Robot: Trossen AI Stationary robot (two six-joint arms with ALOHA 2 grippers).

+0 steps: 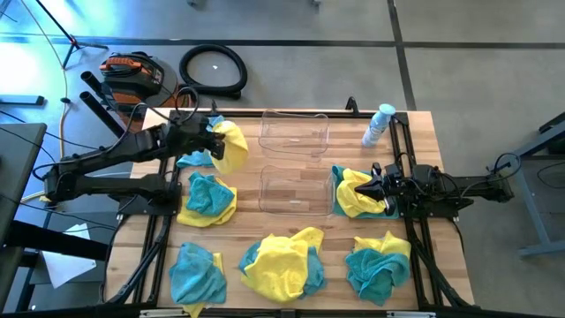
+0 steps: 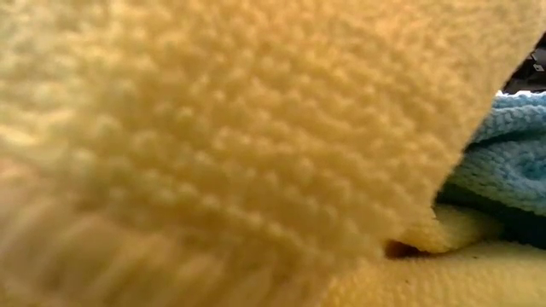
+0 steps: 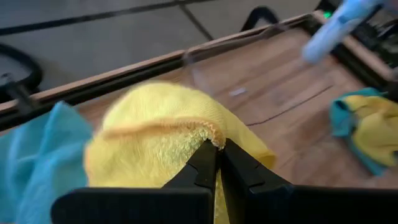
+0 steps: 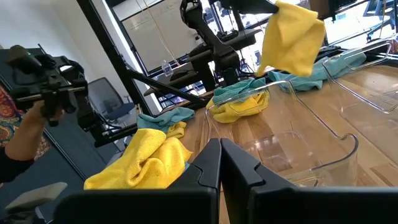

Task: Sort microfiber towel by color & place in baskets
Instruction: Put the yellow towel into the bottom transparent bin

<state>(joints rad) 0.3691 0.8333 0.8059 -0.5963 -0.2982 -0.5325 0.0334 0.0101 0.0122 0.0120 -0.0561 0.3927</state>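
Reaching in from nine o'clock, left gripper (image 1: 214, 134) hangs clamped on a yellow towel (image 1: 231, 144) just beside two bare baskets (image 1: 294, 131), right gripper (image 1: 365, 188) clenched at three o'clock.

High view looks straight down on whole wooden slatted table (image 1: 459, 177). Low view sits pressed against yellow knitted microfiber cloth (image 2: 213, 128). Both wrist views face forward across table, sharing clear plastic rectangular bin (image 3: 249, 74) (image 4: 298, 149).

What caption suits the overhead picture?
Left end effector lifts a yellow towel beside two clear baskets; right end effector waits shut.
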